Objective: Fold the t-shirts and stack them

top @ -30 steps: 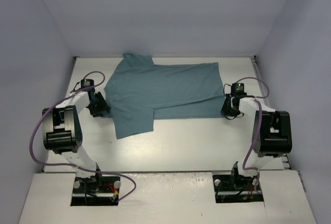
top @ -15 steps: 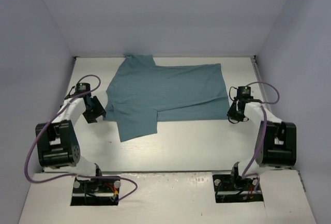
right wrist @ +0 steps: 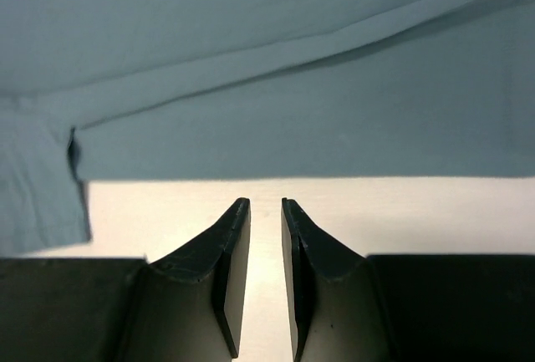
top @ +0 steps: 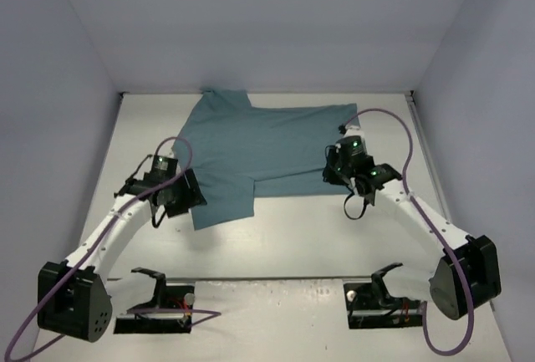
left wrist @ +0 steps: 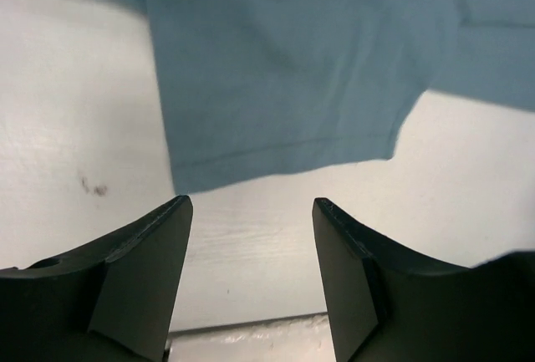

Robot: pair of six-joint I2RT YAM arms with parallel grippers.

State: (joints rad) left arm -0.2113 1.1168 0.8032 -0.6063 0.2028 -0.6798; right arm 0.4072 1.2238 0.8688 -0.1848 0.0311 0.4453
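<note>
The teal t-shirt (top: 267,140) lies spread flat across the back half of the white table, with one sleeve (top: 221,203) pointing toward the near side at the left. My left gripper (top: 185,197) hovers at the left edge of that sleeve, open wide and empty. In the left wrist view (left wrist: 251,203) the sleeve hem (left wrist: 284,149) lies just ahead of the fingertips. My right gripper (top: 333,170) is over the shirt's near hem. In the right wrist view (right wrist: 265,203) its jaws stand a narrow gap apart with nothing between them, just short of the hem (right wrist: 301,165).
Light walls enclose the table (top: 292,237) on three sides. The two arm bases (top: 155,303) (top: 384,299) sit at the near edge. Purple cables (top: 401,140) loop off both arms. A small dark smudge (left wrist: 94,186) marks the table near the sleeve.
Both arms have swung inward from the table's sides toward the shirt: the left gripper to the near sleeve, the right gripper to the near hem. The shirt has barely moved.
</note>
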